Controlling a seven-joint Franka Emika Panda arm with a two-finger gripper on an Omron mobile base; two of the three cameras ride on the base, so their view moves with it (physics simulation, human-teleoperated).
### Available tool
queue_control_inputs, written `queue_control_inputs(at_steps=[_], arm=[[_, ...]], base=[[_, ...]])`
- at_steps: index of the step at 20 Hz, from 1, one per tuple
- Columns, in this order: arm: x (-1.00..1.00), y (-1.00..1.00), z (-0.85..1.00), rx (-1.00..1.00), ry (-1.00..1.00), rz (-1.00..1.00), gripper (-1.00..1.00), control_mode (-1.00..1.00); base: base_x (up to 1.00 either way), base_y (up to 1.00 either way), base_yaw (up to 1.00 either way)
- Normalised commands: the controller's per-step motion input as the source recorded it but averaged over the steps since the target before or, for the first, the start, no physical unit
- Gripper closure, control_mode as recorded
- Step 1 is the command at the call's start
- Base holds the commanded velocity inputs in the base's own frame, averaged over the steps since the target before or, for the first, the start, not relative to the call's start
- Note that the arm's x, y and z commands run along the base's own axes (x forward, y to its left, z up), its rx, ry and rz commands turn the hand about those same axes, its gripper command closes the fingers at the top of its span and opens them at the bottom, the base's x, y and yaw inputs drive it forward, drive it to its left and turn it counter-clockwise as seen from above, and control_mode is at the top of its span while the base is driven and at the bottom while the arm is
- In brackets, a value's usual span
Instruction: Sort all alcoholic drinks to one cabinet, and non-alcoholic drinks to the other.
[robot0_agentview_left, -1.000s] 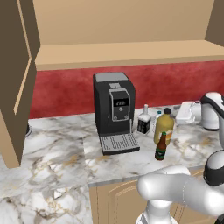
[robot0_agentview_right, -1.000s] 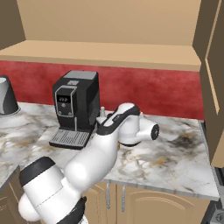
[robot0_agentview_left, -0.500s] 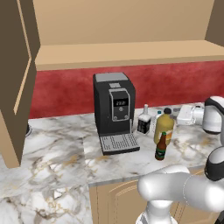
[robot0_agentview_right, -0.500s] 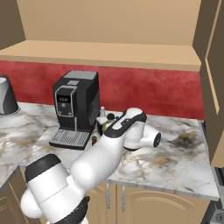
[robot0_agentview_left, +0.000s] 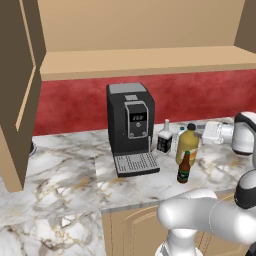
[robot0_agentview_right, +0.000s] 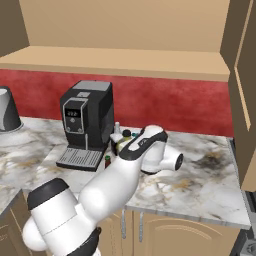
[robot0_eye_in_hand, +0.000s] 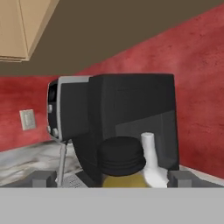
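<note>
since the earlier frame the gripper (robot0_eye_in_hand: 112, 179) has swung in to the right of the juice bottle (robot0_agentview_left: 187, 145), jaws wide, empty, framing its cap. bottle stands mid-counter beside the coffee machine (robot0_agentview_left: 130, 125), cabinet shelf (robot0_agentview_left: 145, 61) above.

Even, bright rendered light, soft faint shadows, no glare, flat textures, slightly coarse, blocky close-up detail
</note>
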Motion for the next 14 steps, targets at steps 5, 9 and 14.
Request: queue_control_inputs(at_steps=[5, 9, 14], arm=[[-0.04, 0.19, 0.0, 0.0, -0.01, 0.0, -1.0, -1.0], [0.07, 0.26, 0.0, 0.0, 0.0, 0.0, -1.0, -1.0], [0.26, 0.11, -0.03, -0.02, 0.03, 0.0, -1.0, -1.0]], base=[[0.0, 0.0, 0.0], [0.0, 0.0, 0.0], [0.0, 0.0, 0.0]])
